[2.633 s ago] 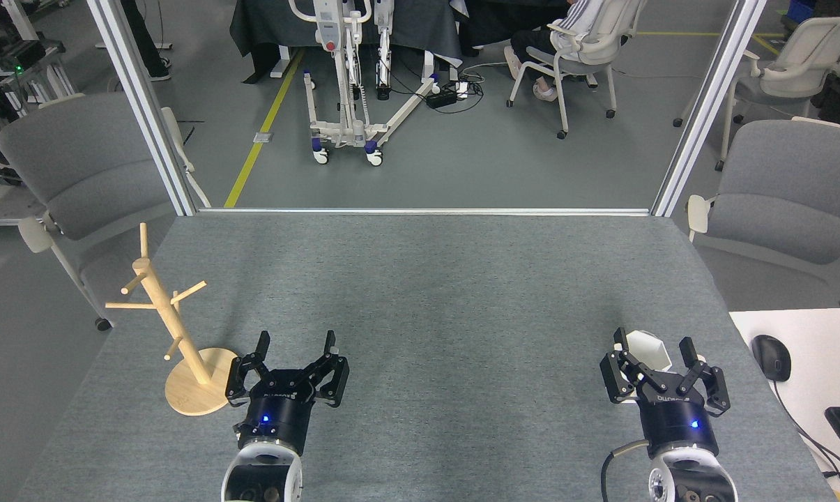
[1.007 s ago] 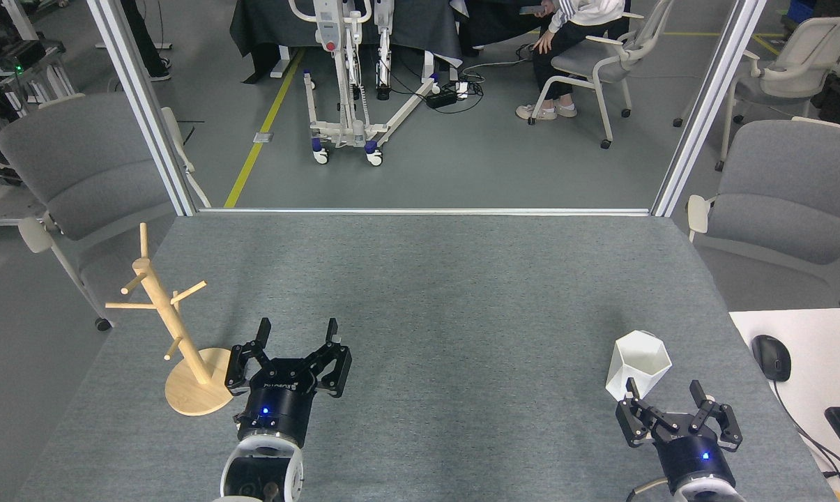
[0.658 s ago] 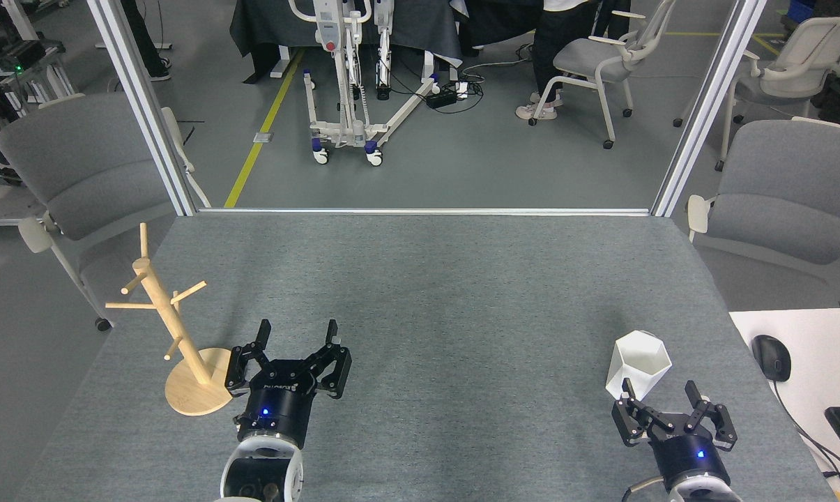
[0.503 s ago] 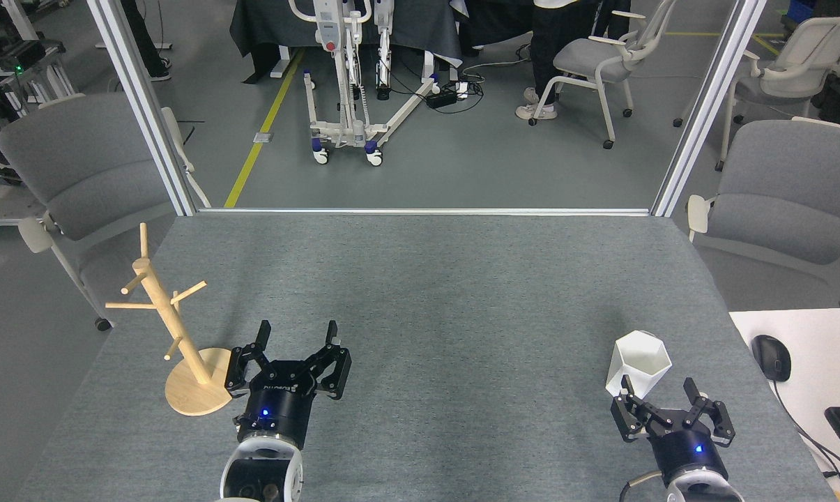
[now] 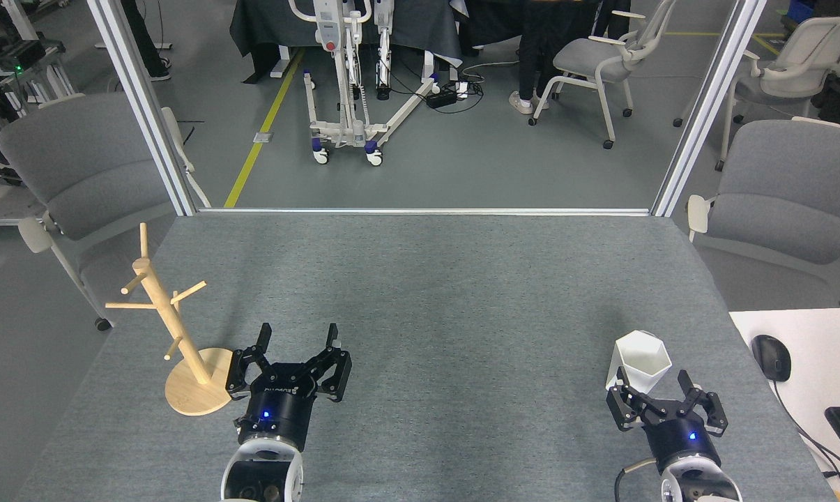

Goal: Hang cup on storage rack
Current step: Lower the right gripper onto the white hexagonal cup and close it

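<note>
The white cup (image 5: 640, 360) was seen standing upright on the grey tabletop (image 5: 433, 293), near the right edge. The right gripper (image 5: 653, 385) was held wide apart just in front of the cup, gripping nothing. The left gripper (image 5: 298, 341) was also spread and empty, beside the wooden mug tree (image 5: 176, 328).

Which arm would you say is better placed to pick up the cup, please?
The right. Its gripper is open just in front of the cup, jaws pointing at it. The left gripper, also open, sits far across the table beside the rack.
</note>
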You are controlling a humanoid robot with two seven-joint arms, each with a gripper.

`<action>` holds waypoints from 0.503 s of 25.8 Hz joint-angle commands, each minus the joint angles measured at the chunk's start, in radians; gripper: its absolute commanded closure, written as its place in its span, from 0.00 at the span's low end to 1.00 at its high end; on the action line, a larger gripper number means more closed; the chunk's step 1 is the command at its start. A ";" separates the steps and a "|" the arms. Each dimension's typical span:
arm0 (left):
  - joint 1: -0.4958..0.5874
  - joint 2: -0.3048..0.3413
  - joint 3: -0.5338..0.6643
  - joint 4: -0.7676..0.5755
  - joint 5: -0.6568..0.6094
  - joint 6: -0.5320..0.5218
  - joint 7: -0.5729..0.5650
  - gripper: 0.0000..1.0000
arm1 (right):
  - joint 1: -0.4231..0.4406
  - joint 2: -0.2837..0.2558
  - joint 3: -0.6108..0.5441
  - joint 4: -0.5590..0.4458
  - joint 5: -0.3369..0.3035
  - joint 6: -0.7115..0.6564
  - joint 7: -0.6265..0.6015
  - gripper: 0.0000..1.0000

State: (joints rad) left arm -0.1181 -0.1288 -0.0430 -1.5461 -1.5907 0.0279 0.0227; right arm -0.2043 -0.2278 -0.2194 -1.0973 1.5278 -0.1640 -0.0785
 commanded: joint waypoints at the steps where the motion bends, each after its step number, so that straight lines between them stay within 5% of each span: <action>1: 0.000 0.000 0.000 0.001 0.000 0.001 0.000 0.01 | -0.003 -0.001 0.002 0.004 0.000 0.000 -0.001 0.01; 13: -0.002 0.000 0.000 0.023 0.000 0.003 0.005 0.01 | -0.041 -0.002 0.020 0.060 0.000 0.001 -0.001 0.01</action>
State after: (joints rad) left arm -0.1182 -0.1285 -0.0430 -1.5292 -1.5908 0.0293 0.0256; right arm -0.2297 -0.2286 -0.2057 -1.0614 1.5279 -0.1640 -0.0807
